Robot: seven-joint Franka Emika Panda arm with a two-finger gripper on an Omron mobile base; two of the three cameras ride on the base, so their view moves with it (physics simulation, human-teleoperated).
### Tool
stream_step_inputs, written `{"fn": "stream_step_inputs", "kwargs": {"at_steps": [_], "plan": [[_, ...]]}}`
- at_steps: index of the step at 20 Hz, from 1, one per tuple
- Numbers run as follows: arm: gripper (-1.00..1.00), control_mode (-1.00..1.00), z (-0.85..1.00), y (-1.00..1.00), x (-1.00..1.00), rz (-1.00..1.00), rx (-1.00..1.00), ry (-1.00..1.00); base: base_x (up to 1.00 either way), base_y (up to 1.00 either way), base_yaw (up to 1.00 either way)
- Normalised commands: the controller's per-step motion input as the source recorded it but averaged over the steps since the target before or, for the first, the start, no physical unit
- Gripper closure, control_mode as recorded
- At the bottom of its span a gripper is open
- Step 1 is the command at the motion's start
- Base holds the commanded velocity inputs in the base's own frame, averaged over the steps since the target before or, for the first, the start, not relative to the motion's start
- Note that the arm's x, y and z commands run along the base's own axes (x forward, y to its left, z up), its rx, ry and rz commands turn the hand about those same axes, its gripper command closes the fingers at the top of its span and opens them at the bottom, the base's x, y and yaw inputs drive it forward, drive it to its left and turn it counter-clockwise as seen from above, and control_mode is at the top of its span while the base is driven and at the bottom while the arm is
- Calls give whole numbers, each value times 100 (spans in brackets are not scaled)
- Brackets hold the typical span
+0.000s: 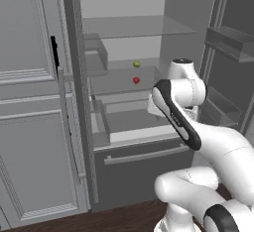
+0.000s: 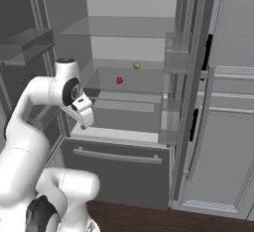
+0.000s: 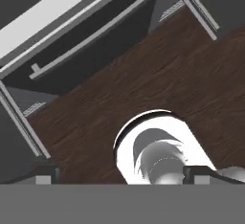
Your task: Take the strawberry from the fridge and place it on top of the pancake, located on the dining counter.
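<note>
The fridge [image 1: 144, 169] stands with both upper doors open, light grey inside, with glass shelves. A tiny red strawberry [image 1: 136, 80] [image 2: 119, 81] lies on the middle glass shelf. My gripper [image 2: 85, 123] hangs in front of the fridge, below and left of the strawberry in the right base view, pointing down at the floor. In the hand view its fingertips [image 3: 45, 173] stand far apart at the bottom corners, so my gripper [image 3: 122, 175] is open with nothing between them. The pancake and the dining counter are out of view.
A small yellow-green fruit [image 1: 137, 64] [image 2: 136, 65] sits behind the strawberry on the same shelf. The freezer drawer with its bar handle [image 2: 116, 155] [image 3: 91, 31] is shut. Door bins [image 2: 173, 60] [image 1: 230, 40] flank the opening. Grey panelled cabinets [image 1: 30, 127] [image 2: 228, 127] stand alongside. Dark wood floor [image 3: 162, 74] lies below.
</note>
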Motion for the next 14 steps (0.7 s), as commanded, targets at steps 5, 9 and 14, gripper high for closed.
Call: {"fn": "stream_step_inputs", "kwargs": {"at_steps": [5,9,14], "plan": [[-100,-100,-56,-12,-10,65,-22,-10,0,0,0],[-100,-100,-35,-12,0,58,-8,-8,0,0,0],[-100,-100,-27,-46,6,49,9,1,0,0,0]]}}
